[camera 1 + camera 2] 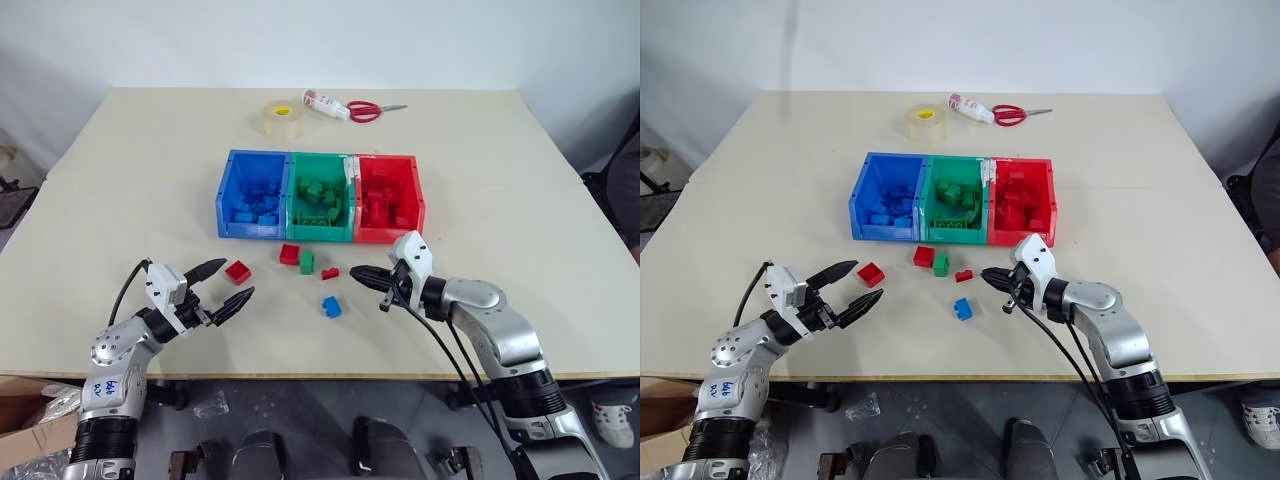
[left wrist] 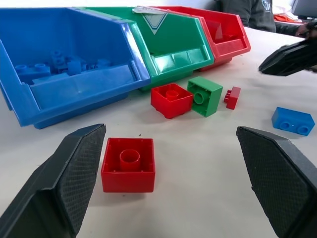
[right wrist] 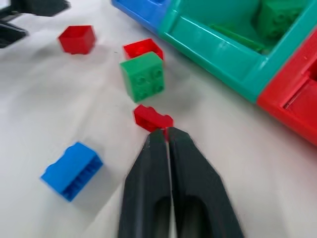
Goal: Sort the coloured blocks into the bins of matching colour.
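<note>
**Loose blocks: five; joined bins: three**

Loose on the table (image 1: 120, 160): three red, one green, one blue.
- Red block (image 1: 238, 271), just off the left gripper (image 1: 222, 285), whose fingers are spread wide and hold nothing.
- Red block (image 1: 290, 254) touching green block (image 1: 307, 262), in front of the green bin (image 1: 320, 232).
- Small red block (image 1: 330, 273), just ahead of the right gripper (image 1: 357, 273), fingers pressed together, empty.
- Blue block (image 1: 332, 307), nearest the front table edge.

Blue bin (image 1: 228, 190) and red bin (image 1: 418, 195) flank the green; each bin holds matching blocks. Bare tabletop lies wide on both sides.
</note>
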Available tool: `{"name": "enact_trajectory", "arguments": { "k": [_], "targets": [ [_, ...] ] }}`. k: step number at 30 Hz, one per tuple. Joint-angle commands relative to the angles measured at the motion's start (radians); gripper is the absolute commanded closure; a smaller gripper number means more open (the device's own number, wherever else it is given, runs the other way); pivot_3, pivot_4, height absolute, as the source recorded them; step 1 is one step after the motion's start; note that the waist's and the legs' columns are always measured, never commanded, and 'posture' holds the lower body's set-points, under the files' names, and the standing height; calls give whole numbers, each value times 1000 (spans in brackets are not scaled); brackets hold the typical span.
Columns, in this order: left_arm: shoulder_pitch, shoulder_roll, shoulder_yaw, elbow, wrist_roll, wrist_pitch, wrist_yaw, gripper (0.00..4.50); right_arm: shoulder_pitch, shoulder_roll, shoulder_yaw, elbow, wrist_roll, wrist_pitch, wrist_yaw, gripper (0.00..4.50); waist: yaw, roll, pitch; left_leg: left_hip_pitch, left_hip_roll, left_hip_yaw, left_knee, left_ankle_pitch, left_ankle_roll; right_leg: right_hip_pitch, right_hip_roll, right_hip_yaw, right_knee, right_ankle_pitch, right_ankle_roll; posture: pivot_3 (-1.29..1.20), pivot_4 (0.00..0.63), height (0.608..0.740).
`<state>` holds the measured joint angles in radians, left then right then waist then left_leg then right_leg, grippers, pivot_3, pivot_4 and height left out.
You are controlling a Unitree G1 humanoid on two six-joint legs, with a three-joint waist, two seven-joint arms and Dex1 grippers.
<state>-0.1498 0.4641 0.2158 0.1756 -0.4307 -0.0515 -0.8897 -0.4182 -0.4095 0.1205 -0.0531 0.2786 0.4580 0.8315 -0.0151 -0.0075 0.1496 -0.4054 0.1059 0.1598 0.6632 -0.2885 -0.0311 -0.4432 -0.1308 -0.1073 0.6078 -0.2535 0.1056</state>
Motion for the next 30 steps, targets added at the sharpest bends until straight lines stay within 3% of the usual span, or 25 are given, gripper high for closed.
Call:
{"name": "enact_trajectory", "arguments": {
  "k": [1,9,19,22,30],
  "targets": [
    [-20,-2,4,3,-4,-27,-10,0,-53,16,19,-8,9,-16,16,2905,-1,0,0,0,0,0,0,0,0,0,0,0,0,0,0,0,150,740],
    [-8,-4,13,12,-7,-49,-18,0,-135,24,97,159,-61,-79,63,185,-9,0,0,0,0,0,0,0,0,0,0,0,0,0,0,0,150,740],
    [33,-7,26,-14,-14,-61,-3,0,-229,107,106,343,-107,-123,35,53,-13,0,0,0,0,1,0,0,-1,-1,0,0,1,0,0,0,150,740],
    [38,-8,26,-18,-15,-62,1,0,-232,117,109,350,-107,-128,47,683,-13,0,0,0,0,1,0,0,-1,-1,0,0,1,0,0,0,150,740],
    [36,-10,23,-12,-13,-65,4,0,-191,97,104,258,-100,-103,66,3483,-13,0,0,0,1,1,0,0,-1,-1,0,0,1,0,0,0,150,740]
  ]
}}
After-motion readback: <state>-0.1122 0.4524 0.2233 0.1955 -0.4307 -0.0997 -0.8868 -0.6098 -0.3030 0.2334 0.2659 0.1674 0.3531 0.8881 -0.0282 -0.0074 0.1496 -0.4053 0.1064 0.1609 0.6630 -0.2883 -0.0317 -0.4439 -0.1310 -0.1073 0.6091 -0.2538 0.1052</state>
